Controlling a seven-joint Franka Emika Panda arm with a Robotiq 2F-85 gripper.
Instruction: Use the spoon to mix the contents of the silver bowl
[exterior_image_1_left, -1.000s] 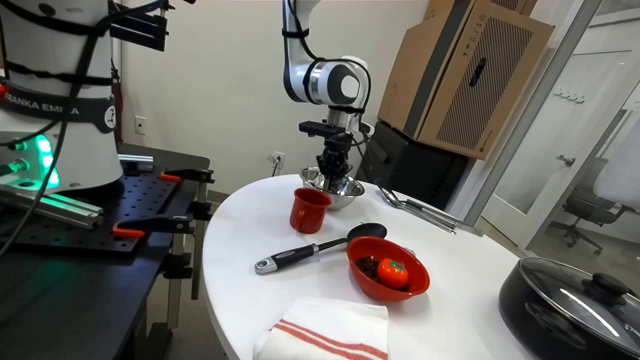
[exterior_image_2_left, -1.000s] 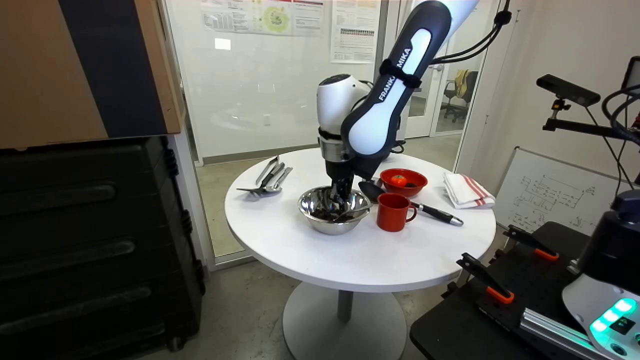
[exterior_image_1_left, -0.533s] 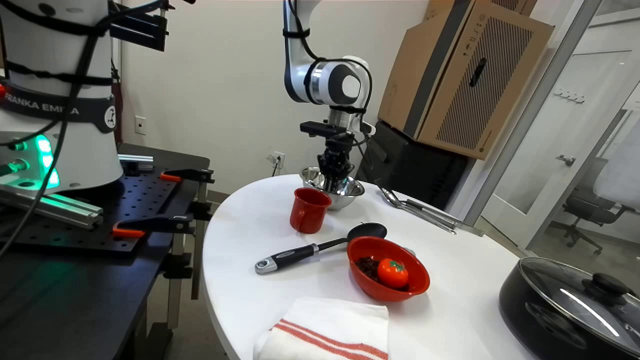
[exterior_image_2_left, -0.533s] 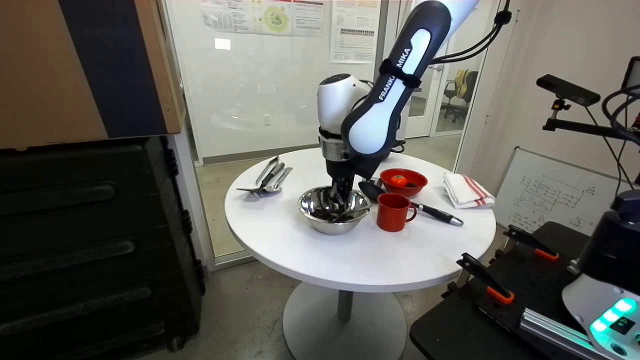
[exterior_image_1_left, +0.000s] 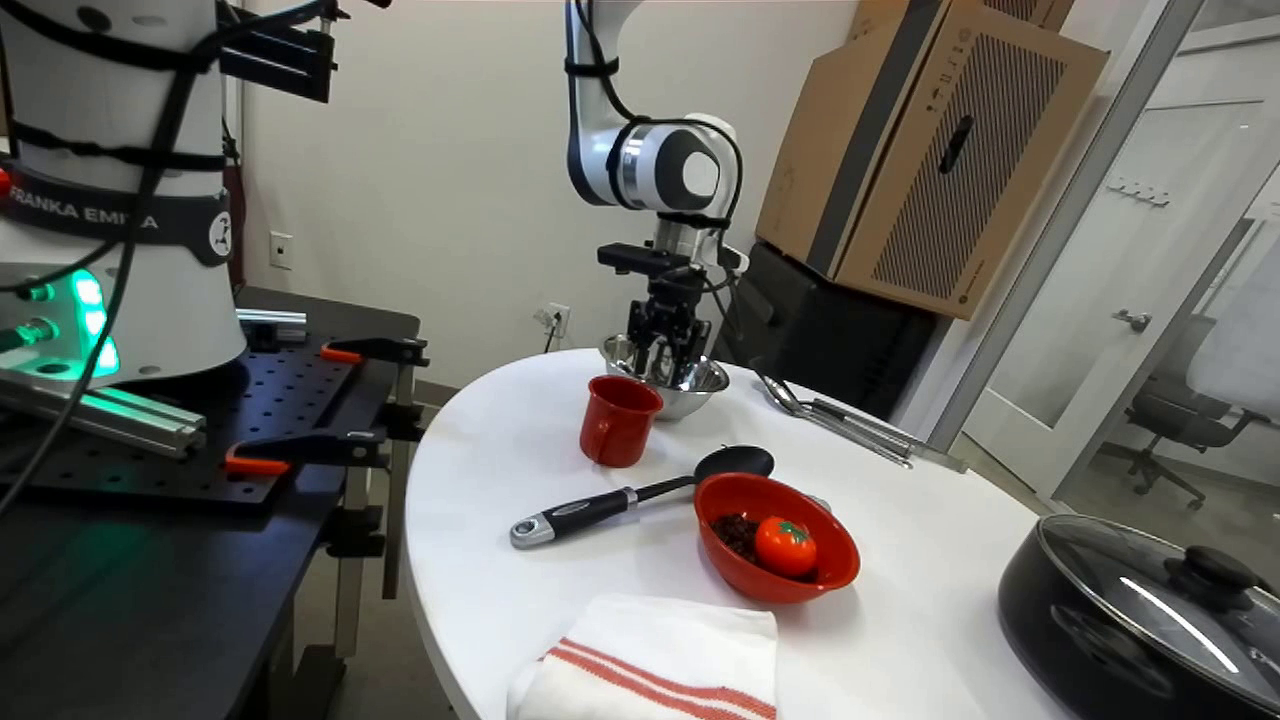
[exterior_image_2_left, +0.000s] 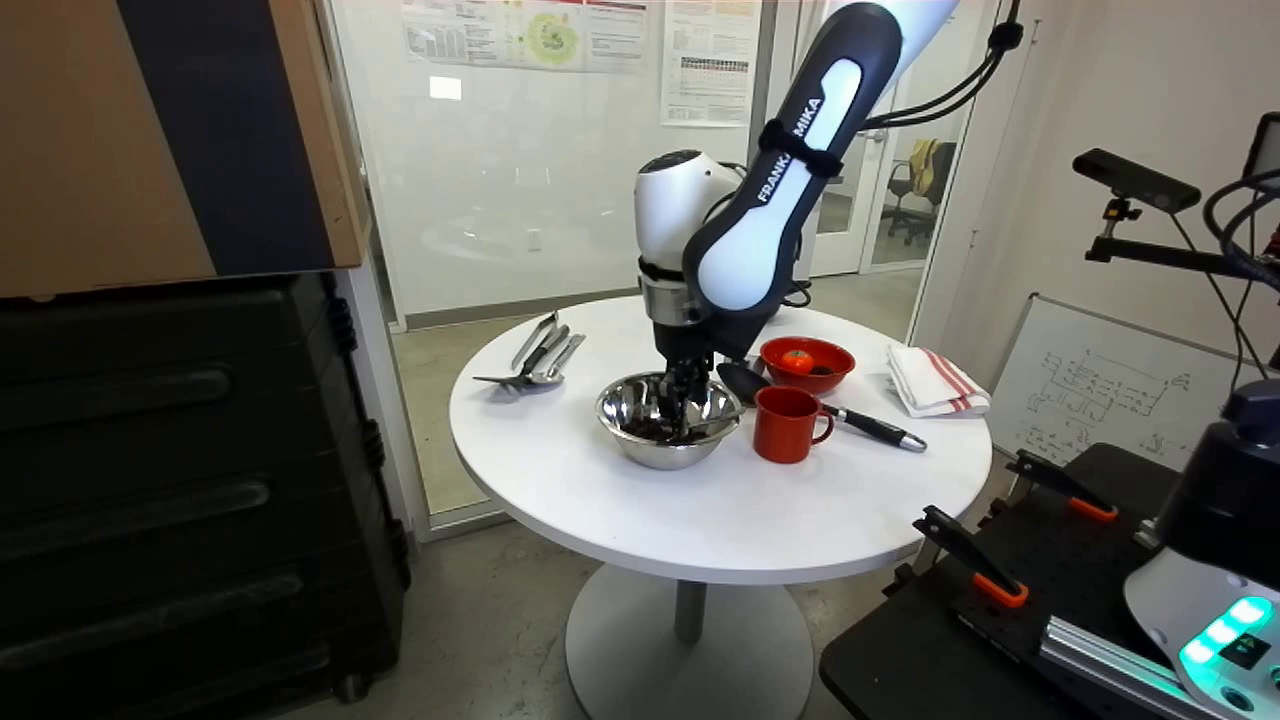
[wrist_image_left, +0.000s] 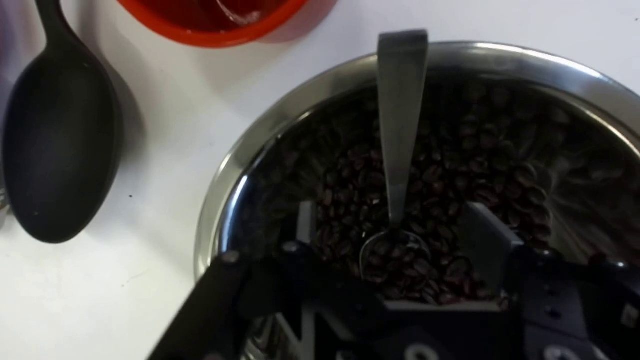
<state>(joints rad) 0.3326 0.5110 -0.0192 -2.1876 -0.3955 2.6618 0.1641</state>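
Note:
The slim spoon (wrist_image_left: 400, 110) leans in the silver bowl (wrist_image_left: 480, 60), its handle over the rim and its head among dark beans (wrist_image_left: 440, 175). My gripper (wrist_image_left: 395, 227) reaches down into the bowl with its jaws wide apart. In the wrist view the spoon's neck and head lie between the fingers, with a gap to each pad (wrist_image_left: 485, 240), so nothing is gripped. In both exterior views the fingertips of my gripper (exterior_image_1_left: 665, 362) are inside the silver bowl (exterior_image_2_left: 665, 455). The spoon's handle (exterior_image_2_left: 722, 417) pokes out over the rim toward the red cup.
A red cup (exterior_image_2_left: 783, 440) stands close beside the bowl. Near it lies a large black-handled spoon (exterior_image_1_left: 570, 517), by a red bowl (exterior_image_1_left: 735, 572) with a tomato. A folded towel (exterior_image_1_left: 660, 650), a lidded pot (exterior_image_1_left: 1090, 620) and metal utensils (exterior_image_2_left: 545, 352) are also on the table.
My gripper's fingers stood close together in the bowl; now they have spread apart. The arm has hardly moved, and the bowl and the spoon's handle look about where they were.

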